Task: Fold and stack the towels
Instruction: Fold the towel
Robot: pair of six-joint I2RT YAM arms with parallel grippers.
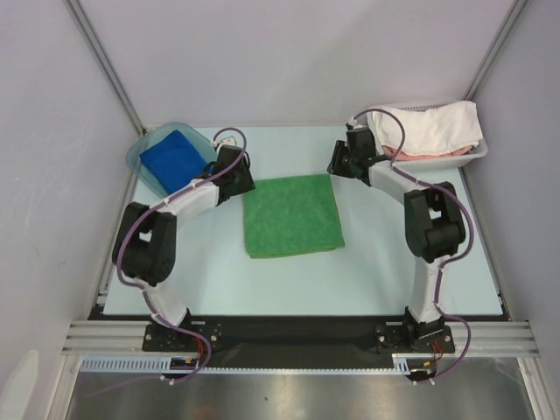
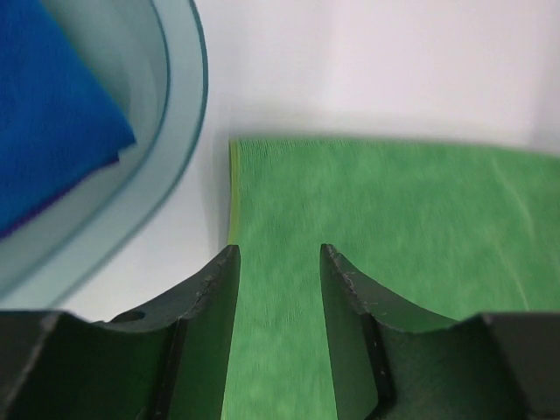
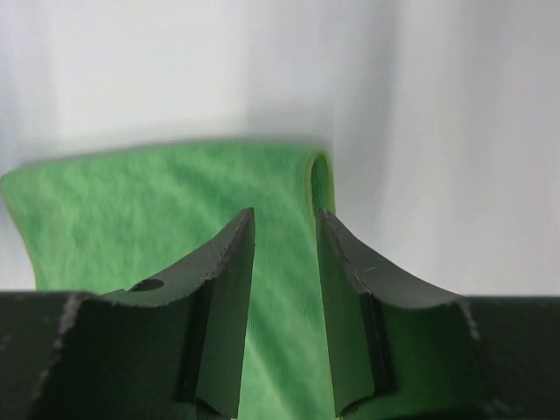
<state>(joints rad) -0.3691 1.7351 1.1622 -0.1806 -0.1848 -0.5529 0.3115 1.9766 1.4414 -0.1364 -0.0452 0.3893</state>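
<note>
Green towel [image 1: 291,214] lies folded flat on the tabletop [image 1: 385,262], with a hand at each of its far corners.
The left hand [image 2: 278,252] hangs over the towel's far-left corner and the right hand [image 3: 284,214] over its far-right corner. Each has its fingers apart, with nothing clamped between them. The blue towel [image 1: 173,157] sits in a clear bin [image 1: 140,162] to the far left of the green towel. A basket [image 1: 477,150] holding a white cloth [image 1: 433,127] stands to its far right.

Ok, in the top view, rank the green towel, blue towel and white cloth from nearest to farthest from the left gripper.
1. Green towel: its far-left corner sits at the left gripper fingers.
2. Blue towel: in the clear bin, just left.
3. White cloth: in the basket, far right.
</note>
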